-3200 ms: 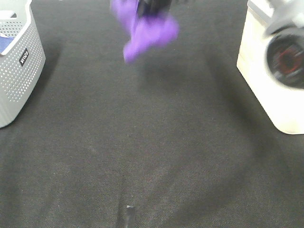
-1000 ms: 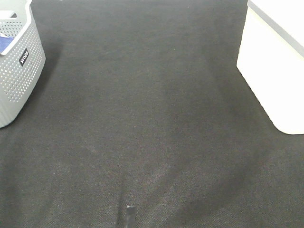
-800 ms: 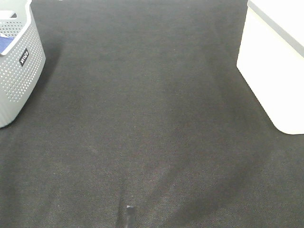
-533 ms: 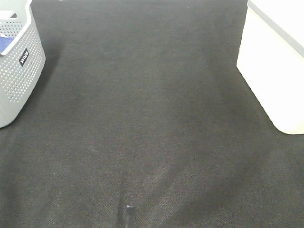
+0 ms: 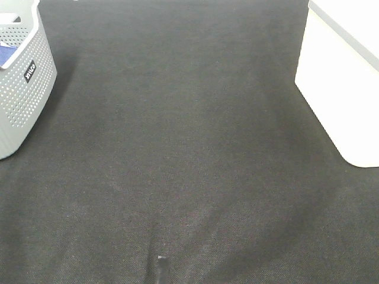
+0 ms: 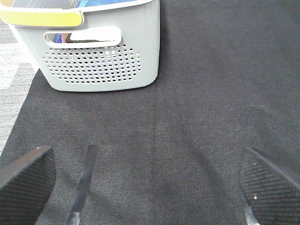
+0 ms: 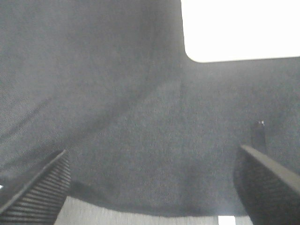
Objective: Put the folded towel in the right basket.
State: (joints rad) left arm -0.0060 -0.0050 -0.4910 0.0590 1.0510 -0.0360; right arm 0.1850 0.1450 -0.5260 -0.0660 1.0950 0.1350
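Note:
The folded towel is out of view in every frame. The right basket (image 5: 340,89) is white and stands at the right edge of the dark cloth; it also shows in the right wrist view (image 7: 239,28). Neither gripper appears in the exterior high view. In the left wrist view my left gripper (image 6: 147,187) is open and empty above the cloth, short of the grey basket (image 6: 98,61). In the right wrist view my right gripper (image 7: 152,187) is open and empty above the cloth, with the white basket some way ahead of it.
A grey perforated basket (image 5: 23,83) with blue cloth inside stands at the far left. A dark cloth (image 5: 177,148) covers the table. A small dark strip lies flat on the cloth at the front edge. The cloth's edge and a grey floor (image 6: 14,65) lie beside the grey basket.
About three seconds ago an arm held a purple towel at the top centre and another arm hung over the white basket. Both have left the view. Nothing has changed in the last second.

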